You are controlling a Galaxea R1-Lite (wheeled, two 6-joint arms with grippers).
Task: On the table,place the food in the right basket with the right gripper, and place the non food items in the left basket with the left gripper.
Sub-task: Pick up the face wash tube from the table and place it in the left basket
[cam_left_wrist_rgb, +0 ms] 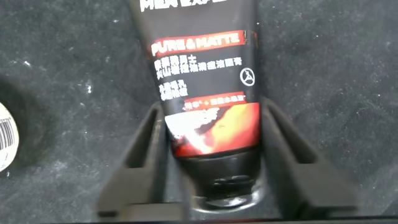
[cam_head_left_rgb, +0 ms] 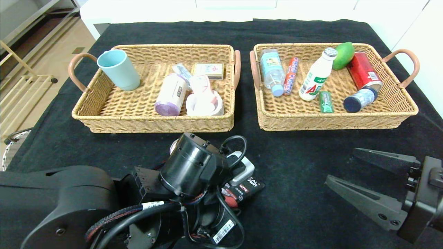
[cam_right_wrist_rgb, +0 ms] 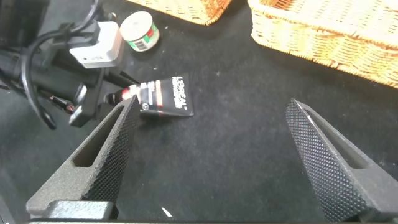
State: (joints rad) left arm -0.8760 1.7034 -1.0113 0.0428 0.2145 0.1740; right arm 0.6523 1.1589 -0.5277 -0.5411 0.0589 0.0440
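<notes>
Head view: high, looking forward and down over bench point(cam_head_left_rgb: 294, 180) and both baskets. Left wrist view: very close, straight down on tube point(cam_left_wrist_rgb: 202, 93) between jaws. Right wrist view: low, across bench toward left arm; shares tube point(cam_right_wrist_rgb: 165, 98) with both other views.

floor: light brown shiny wooden floor point(cam_head_left_rgb: 52, 52), far left
furniture: pale wooden slatted rack point(cam_head_left_rgb: 20, 90) on it
behind: long white counter point(cam_head_left_rgb: 173, 10)

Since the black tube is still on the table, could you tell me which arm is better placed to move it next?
The left. The left gripper already straddles the black tube, fingers against its sides, and non-food belongs in the left basket. The right gripper hangs open, apart from it.
</notes>
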